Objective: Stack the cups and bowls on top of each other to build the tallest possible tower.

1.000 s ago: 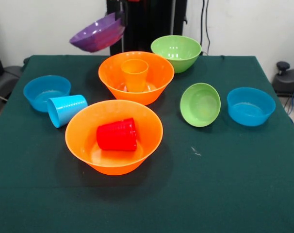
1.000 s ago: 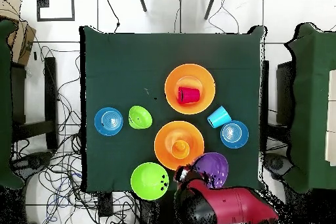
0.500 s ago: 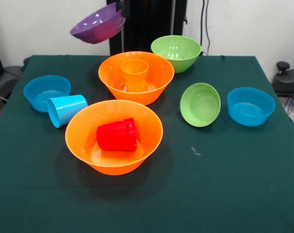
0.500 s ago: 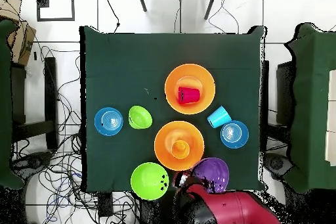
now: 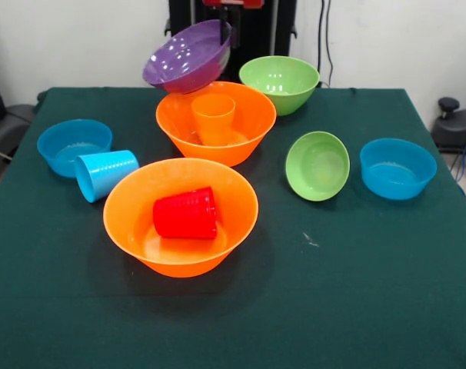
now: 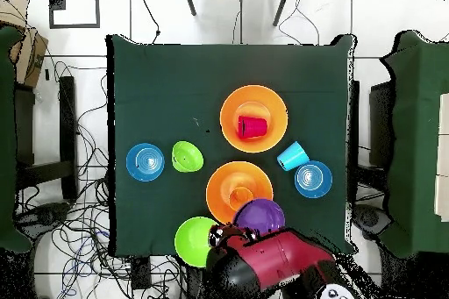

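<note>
A large purple bowl [image 5: 187,58] hangs tilted in the air above the far rim of a large orange bowl [image 5: 252,123]. My gripper [image 5: 225,29] is shut on the purple bowl's upper right rim. An orange cup [image 5: 214,117] stands upright inside that orange bowl. In the overhead view the purple bowl [image 6: 260,217] overlaps the orange bowl [image 6: 221,188], with my red arm [image 6: 272,265] behind it. A red cup [image 5: 185,214] lies on its side in the nearer orange bowl [image 5: 125,223]. On the table, a light blue cup [image 5: 104,173] also lies on its side.
A small blue bowl [image 5: 73,142] sits at the left beside the blue cup, another blue bowl [image 5: 397,167] at the right. A small green bowl [image 5: 317,165] leans tilted beside it. A large green bowl [image 5: 279,81] stands at the back.
The purple bowl has been carried rightward in the front view and lowered, from beside the table's back edge to over the orange bowl with the orange cup. Everything else stayed put.
</note>
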{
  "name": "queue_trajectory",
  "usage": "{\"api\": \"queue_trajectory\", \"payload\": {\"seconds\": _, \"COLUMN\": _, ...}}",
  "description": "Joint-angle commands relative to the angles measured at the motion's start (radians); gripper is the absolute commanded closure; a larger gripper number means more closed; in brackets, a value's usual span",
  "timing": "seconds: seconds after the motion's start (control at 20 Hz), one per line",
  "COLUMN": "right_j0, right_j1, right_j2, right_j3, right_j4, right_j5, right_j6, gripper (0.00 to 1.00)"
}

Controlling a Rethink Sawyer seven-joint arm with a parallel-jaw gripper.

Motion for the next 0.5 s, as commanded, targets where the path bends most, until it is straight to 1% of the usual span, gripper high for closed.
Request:
{"api": "queue_trajectory", "payload": {"seconds": 0.05, "right_j0": 0.074, "right_j1": 0.112, "right_j2": -0.041, "right_j3": -0.154, "right_j4": -0.056, "right_j5": 0.092, "right_j6": 0.004, "gripper": 1.00}}
{"api": "queue_trajectory", "payload": {"seconds": 0.1, "right_j0": 0.079, "right_j1": 0.112, "right_j2": -0.045, "right_j3": -0.159, "right_j4": -0.055, "right_j5": 0.095, "right_j6": 0.000, "gripper": 1.00}}
{"api": "queue_trajectory", "payload": {"seconds": 0.25, "right_j0": 0.062, "right_j1": 0.111, "right_j2": -0.042, "right_j3": -0.152, "right_j4": -0.041, "right_j5": 0.103, "right_j6": -0.031, "gripper": 1.00}}
{"api": "queue_trajectory", "payload": {"seconds": 0.4, "right_j0": 0.042, "right_j1": 0.091, "right_j2": -0.035, "right_j3": -0.139, "right_j4": -0.029, "right_j5": 0.120, "right_j6": -0.058, "gripper": 1.00}}
{"api": "queue_trajectory", "payload": {"seconds": 0.5, "right_j0": 0.058, "right_j1": 0.079, "right_j2": -0.059, "right_j3": -0.135, "right_j4": -0.042, "right_j5": 0.125, "right_j6": -0.043, "gripper": 1.00}}
